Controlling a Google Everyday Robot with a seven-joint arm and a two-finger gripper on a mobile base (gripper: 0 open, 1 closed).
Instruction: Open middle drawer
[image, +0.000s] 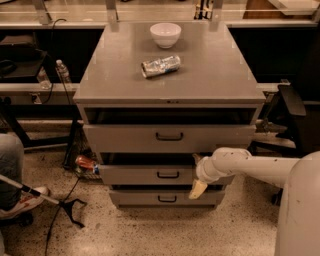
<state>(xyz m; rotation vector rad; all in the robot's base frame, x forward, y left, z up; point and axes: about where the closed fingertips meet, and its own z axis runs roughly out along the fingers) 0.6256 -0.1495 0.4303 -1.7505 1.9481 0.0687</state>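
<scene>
The grey cabinet (170, 87) has three drawers. The middle drawer (135, 174) is the wide, shallow second one, with a small dark centre handle (168, 174). Its front stands slightly out, with a dark gap above it. My gripper (197, 176), at the end of a white arm (250, 167) reaching in from the right, is against the right part of the middle drawer's front, a little right of the handle. A yellowish tip hangs down in front of the lowest drawer (150, 198).
The top drawer (170, 137) also juts out slightly. A white bowl (165, 34) and a crushed silver can (160, 66) lie on the cabinet top. A red object (86, 162), cables, a person's leg and shoe (22, 200) and a grabber stick (45, 198) are at the left. A dark chair (292, 115) is at the right.
</scene>
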